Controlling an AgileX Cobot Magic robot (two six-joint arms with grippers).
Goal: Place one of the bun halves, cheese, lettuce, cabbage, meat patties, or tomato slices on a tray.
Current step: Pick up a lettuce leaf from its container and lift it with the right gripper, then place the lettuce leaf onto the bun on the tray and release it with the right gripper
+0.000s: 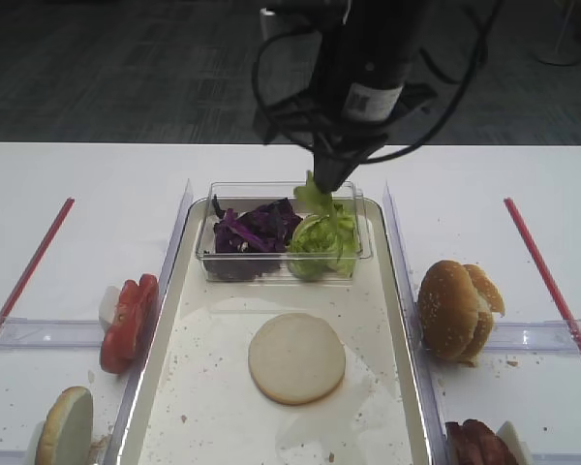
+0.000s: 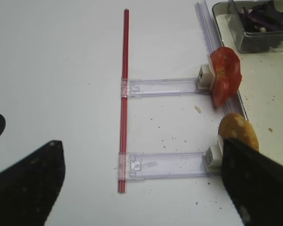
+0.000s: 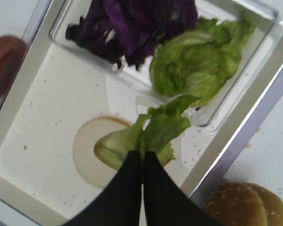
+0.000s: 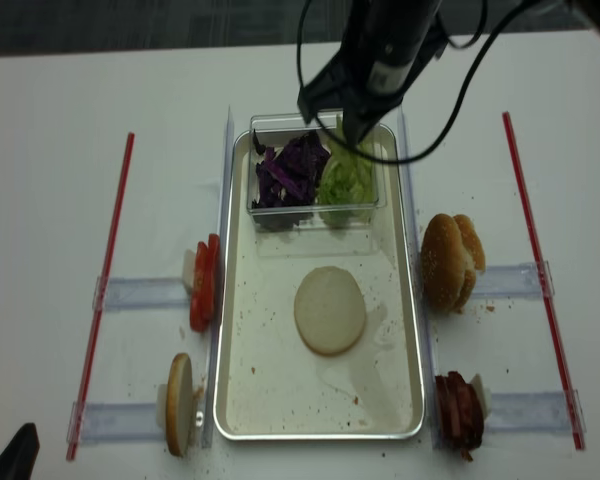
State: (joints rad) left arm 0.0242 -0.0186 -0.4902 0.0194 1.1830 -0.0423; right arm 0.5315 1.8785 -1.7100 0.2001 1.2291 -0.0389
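My right gripper (image 3: 142, 153) is shut on a small light green lettuce piece (image 3: 155, 129), which hangs above the clear tub's right end and the tray (image 1: 189, 387). One bun half (image 1: 296, 357) lies cut face up in the middle of the tray. More lettuce (image 1: 324, 242) and purple cabbage (image 1: 257, 230) fill the tub. Tomato slices (image 1: 128, 320) and a bun half (image 1: 66, 426) stand left of the tray. Right of it are bun halves (image 1: 455, 308) and meat patties (image 1: 479, 444). My left gripper (image 2: 144, 188) hovers open over the table at the left. Cheese is out of view.
The clear plastic tub (image 1: 208, 254) sits across the tray's far end. Red strips (image 1: 29, 271) (image 1: 547, 276) run along both sides of the white table. Clear plastic holders (image 1: 39, 332) lie between the strips and the tray. The table's far edge is just behind the tub.
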